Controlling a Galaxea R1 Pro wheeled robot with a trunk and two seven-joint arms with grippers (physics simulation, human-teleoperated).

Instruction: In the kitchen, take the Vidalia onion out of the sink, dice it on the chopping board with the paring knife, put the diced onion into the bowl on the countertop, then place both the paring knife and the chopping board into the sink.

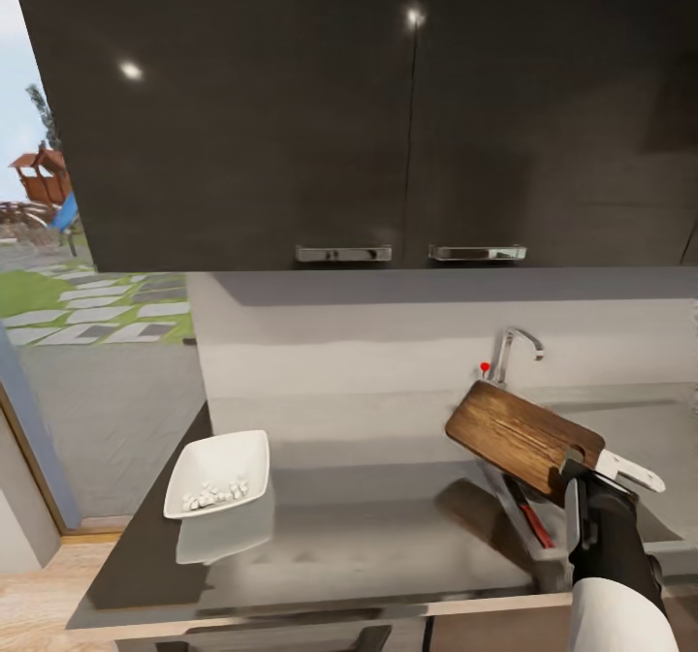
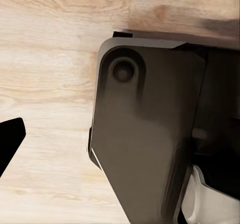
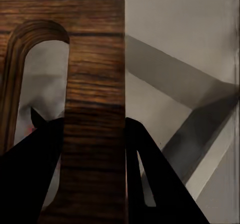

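My right gripper is shut on one edge of the brown wooden chopping board, holding it tilted above the left rim of the sink. In the right wrist view the board runs between both black fingers. The paring knife, with its red handle, lies in the basin below the board. On the countertop to the left, the white bowl holds small white diced onion pieces. One dark fingertip of the left gripper hangs over the floor.
A chrome tap with a red-tipped lever stands behind the board. Glossy black upper cabinets hang overhead. A window is at the left. The left wrist view shows light wood floor and a dark part of the robot.
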